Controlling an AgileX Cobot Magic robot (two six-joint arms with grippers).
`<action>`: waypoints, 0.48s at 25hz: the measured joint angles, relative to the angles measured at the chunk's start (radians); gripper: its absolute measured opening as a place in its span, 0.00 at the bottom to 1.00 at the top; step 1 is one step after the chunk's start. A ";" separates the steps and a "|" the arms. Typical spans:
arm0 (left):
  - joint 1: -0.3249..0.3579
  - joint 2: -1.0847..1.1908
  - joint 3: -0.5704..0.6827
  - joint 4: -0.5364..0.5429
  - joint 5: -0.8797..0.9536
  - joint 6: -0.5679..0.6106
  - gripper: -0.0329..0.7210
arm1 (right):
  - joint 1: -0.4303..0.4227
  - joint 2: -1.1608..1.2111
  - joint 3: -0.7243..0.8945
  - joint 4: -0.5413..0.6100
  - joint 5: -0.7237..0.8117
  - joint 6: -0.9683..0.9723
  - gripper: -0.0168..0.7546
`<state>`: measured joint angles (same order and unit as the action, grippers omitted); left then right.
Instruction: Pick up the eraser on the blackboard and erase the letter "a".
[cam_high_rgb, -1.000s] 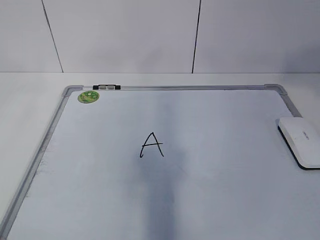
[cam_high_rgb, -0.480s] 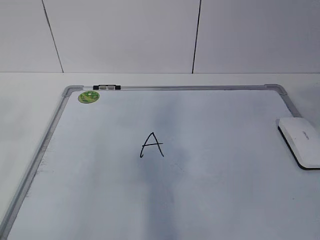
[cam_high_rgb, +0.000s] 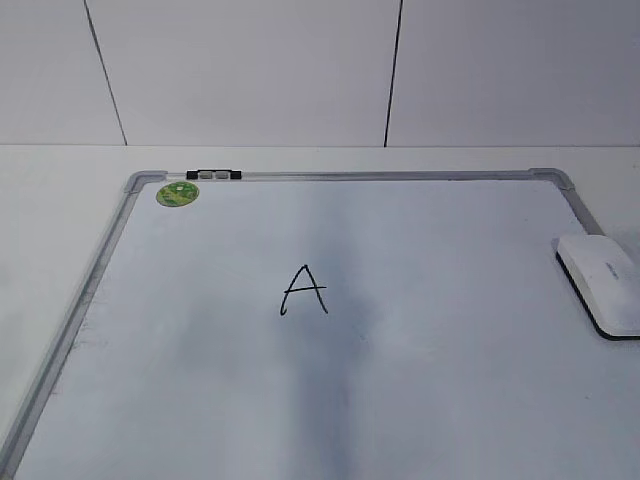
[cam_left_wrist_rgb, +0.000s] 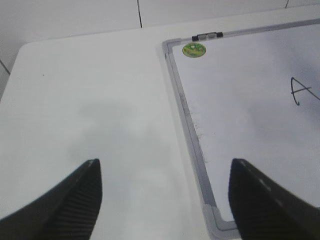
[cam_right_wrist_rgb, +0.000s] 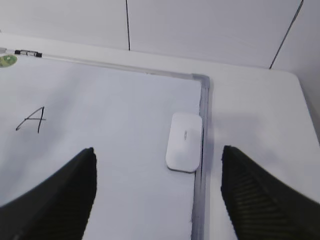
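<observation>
Nothing has moved across the exterior frames; only the grey shadow on the whiteboard (cam_high_rgb: 450, 400) has shifted slightly, so the pickup looks not yet begun. Its only mark is a capital "A" (cam_high_rgb: 303, 290) at centre, unerased. Eraser (cam_right_wrist_rgb: 184, 141) lies flat against the right frame edge, untouched. Right gripper (cam_right_wrist_rgb: 157, 192) hangs spread wide, still well short of it; left gripper (cam_left_wrist_rgb: 165, 195) likewise spread, empty, over the board's near-left corner.
</observation>
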<state>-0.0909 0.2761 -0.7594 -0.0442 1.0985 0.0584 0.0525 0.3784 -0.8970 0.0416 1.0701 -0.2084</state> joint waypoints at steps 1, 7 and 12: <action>0.000 -0.010 0.014 0.000 0.009 -0.002 0.83 | 0.000 -0.018 0.023 0.000 0.008 0.002 0.79; 0.000 -0.090 0.111 0.000 0.037 -0.040 0.83 | 0.000 -0.127 0.176 0.000 0.041 0.019 0.79; 0.000 -0.177 0.195 0.000 0.062 -0.058 0.83 | 0.000 -0.216 0.284 0.000 0.045 0.021 0.79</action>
<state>-0.0909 0.0993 -0.5647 -0.0442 1.1607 0.0000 0.0525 0.1626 -0.6134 0.0416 1.1154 -0.1875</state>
